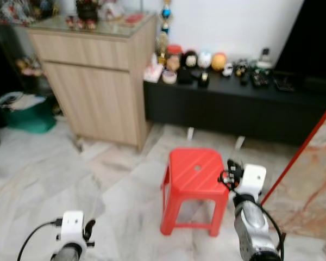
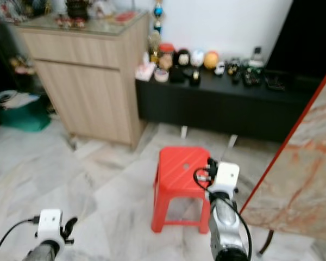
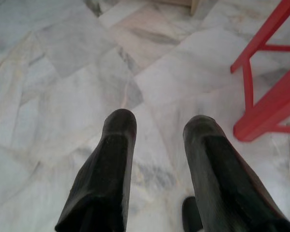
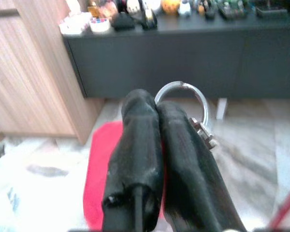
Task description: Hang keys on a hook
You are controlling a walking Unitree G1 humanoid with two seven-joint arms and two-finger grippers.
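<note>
Marble floor (image 1: 54,179) runs from a wooden cabinet (image 1: 98,81) to a black console (image 1: 233,106). My left gripper (image 3: 157,128) hangs low over it, fingers apart and holding nothing. My right gripper (image 4: 157,108), beside the red stool (image 1: 194,171), is pinched closed on the key ring (image 4: 186,92).

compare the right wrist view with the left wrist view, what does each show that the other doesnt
Right wrist view alone: the right gripper with its fingers pressed together on a metal key ring, pointing toward the black low cabinet with small items on top and the wooden cabinet. Left wrist view alone: the left gripper with its fingers apart, holding nothing, above bare marble floor. Both share the red stool.
</note>
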